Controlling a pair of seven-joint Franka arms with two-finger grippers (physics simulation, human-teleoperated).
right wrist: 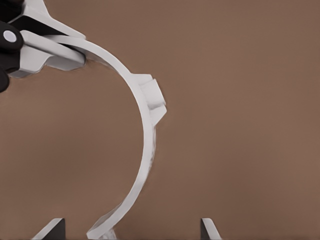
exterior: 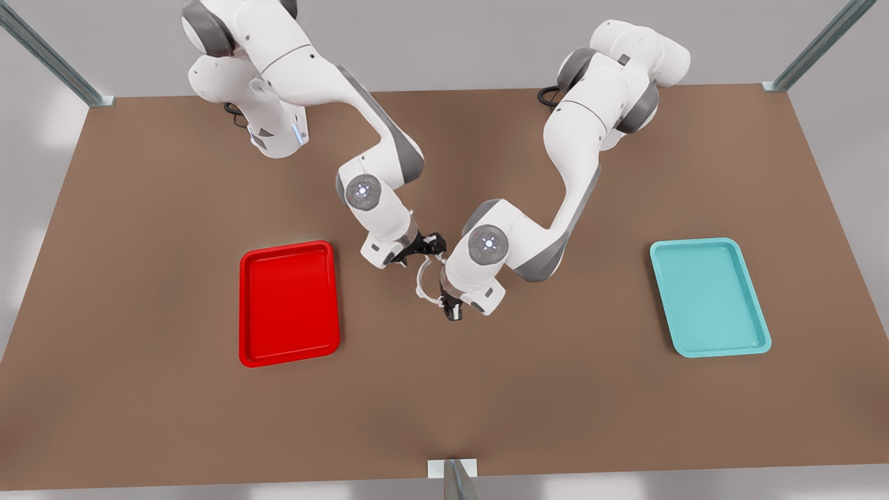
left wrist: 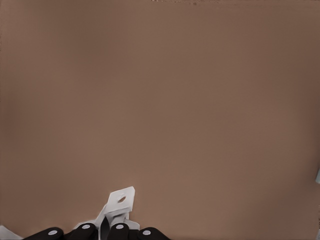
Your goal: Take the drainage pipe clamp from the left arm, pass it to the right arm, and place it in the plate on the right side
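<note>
Left gripper (exterior: 453,310) (left wrist: 102,231) is hovering over mid counter (exterior: 444,410), jaws clenching one tabbed end of the drainage pipe clamp (exterior: 422,281) (left wrist: 121,200). The clamp is hanging above the counter between both grippers, arcing away toward the right gripper (exterior: 426,250) (right wrist: 131,231). The right gripper's jaws are sitting released, spread wide around the clamp's other end without pressing it. The red tray (exterior: 288,305) is lying at the front view's left, the teal tray (exterior: 708,298) at its right, both well apart from the grippers.
</note>
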